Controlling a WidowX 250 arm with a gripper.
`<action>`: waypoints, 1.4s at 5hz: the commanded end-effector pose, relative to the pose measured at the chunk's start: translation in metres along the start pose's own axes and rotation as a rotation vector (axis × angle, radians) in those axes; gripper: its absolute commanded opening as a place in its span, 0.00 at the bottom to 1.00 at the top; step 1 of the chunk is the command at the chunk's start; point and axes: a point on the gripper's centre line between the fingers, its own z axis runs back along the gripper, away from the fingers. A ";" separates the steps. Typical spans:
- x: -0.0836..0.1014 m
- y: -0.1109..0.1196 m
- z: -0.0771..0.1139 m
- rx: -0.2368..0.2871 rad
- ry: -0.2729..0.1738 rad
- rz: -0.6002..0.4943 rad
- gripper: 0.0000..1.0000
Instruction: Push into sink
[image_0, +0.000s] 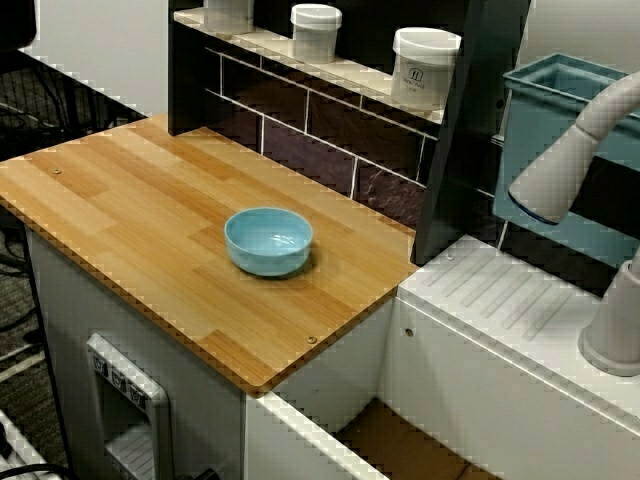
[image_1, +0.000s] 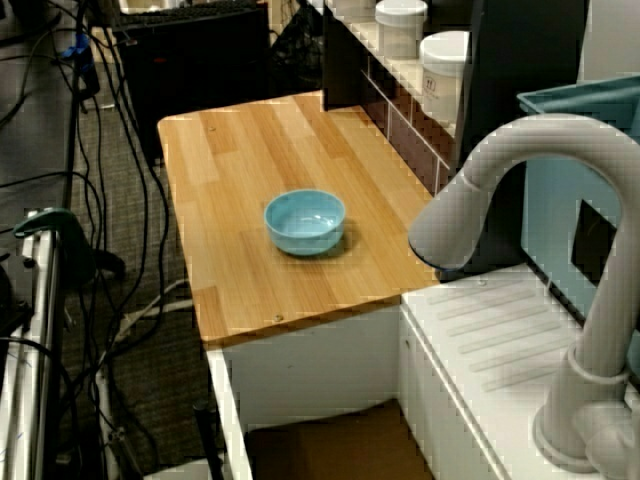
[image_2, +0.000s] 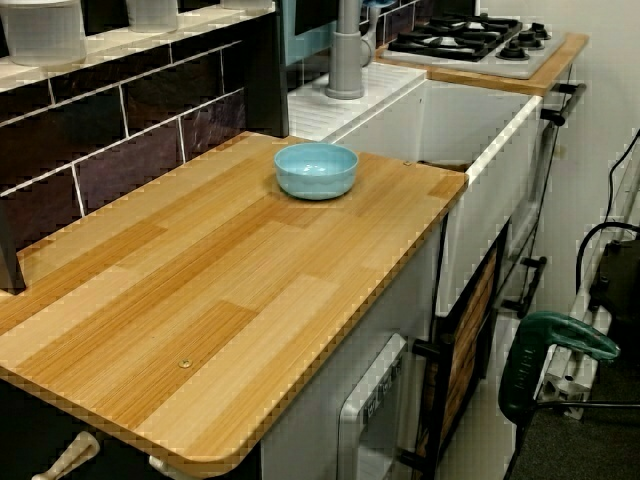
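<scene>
Light-blue round plastic bowl (image_0: 268, 240) sits upright on the wooden plank table (image_0: 130, 220), nearer the table's sink-side edge than its far edge, w/ bare wood all round it. White-walled rectangular sink w/ tan-brown floor (image_1: 330, 440) lies just past that edge, below table level. Grey curved faucet (image_1: 520, 190) stands on the ridged white drainboard (image_0: 510, 295). Claw not visible in any view, so its state can't be told.

One blue bowl (image_0: 268, 241), one sink (image_0: 400, 445), one faucet (image_1: 560, 300), three white jars (image_0: 425, 66), one teal bin (image_0: 560, 120).
</scene>
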 end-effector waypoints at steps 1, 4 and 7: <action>0.000 0.000 0.000 0.000 0.000 0.000 1.00; 0.098 0.113 -0.069 0.245 -0.022 0.170 1.00; 0.163 0.195 -0.101 0.323 0.030 0.223 1.00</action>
